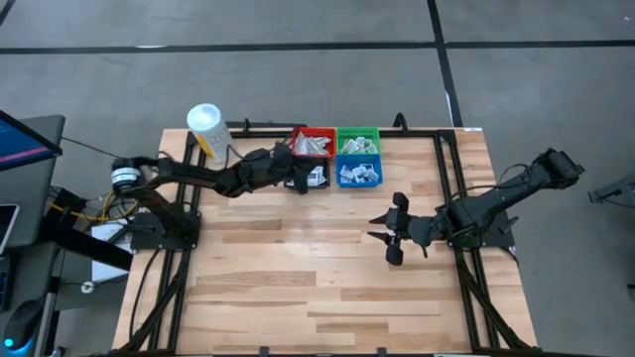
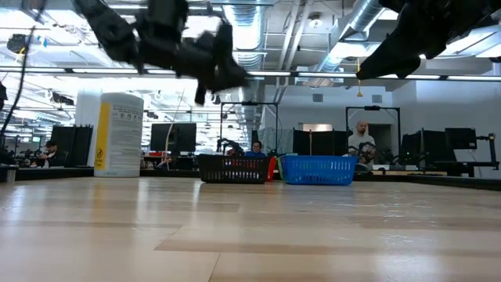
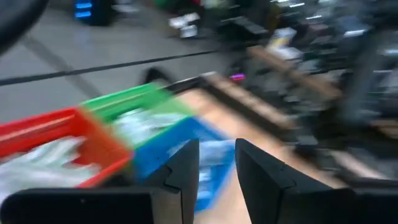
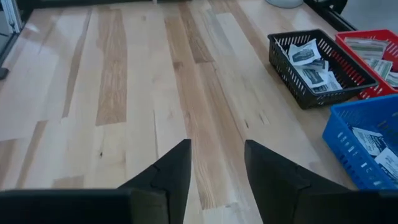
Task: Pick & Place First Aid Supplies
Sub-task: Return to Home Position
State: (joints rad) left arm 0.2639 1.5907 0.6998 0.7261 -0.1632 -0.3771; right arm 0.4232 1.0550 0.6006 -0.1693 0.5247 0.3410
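The first aid supplies lie as small flat packets in four little bins at the table's far middle: a red bin (image 1: 313, 142), a green bin (image 1: 357, 140), a blue bin (image 1: 358, 175) and a black bin (image 1: 309, 179). White square packets (image 4: 309, 63) show in the black bin, and pale strips (image 4: 370, 51) in the red one. My left gripper (image 1: 291, 167) hangs above the black bin's left side; it is open (image 3: 216, 177), with nothing between its fingers. My right gripper (image 1: 391, 234) hovers open (image 4: 217, 168) over bare wood, right of centre.
A white cylindrical tub (image 1: 205, 129) with a yellow label stands at the far left corner, just behind my left arm. Black frame rails (image 1: 448, 169) run along the table's far and side edges. Bare wood (image 1: 298, 278) fills the near half.
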